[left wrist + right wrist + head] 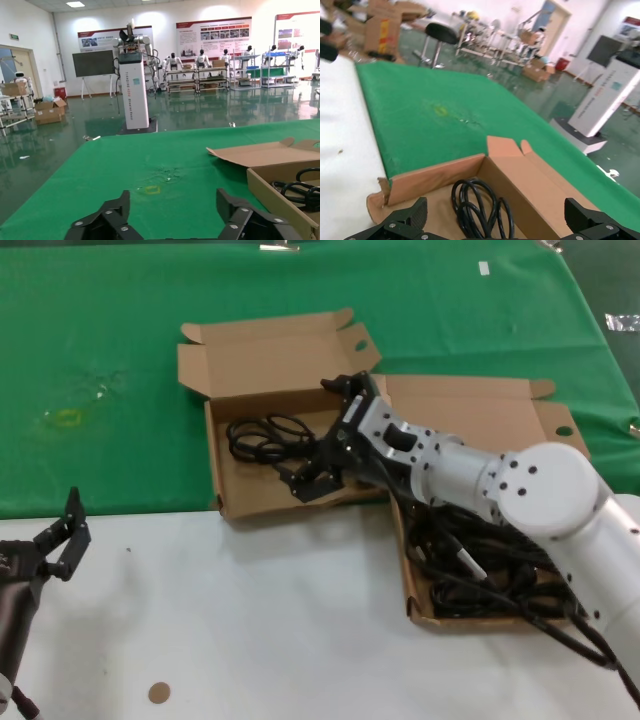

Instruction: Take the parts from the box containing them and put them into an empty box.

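Head view: wavy-flap box is occupied by one coiled power cord; straight-flap box is filled with cords. Right gripper, jaws spread, is held over wavy-flap box. Left gripper, open, is parked aside.

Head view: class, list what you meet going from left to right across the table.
Left claw → box with the wavy lid → coiled cord → right claw → box full of cords.
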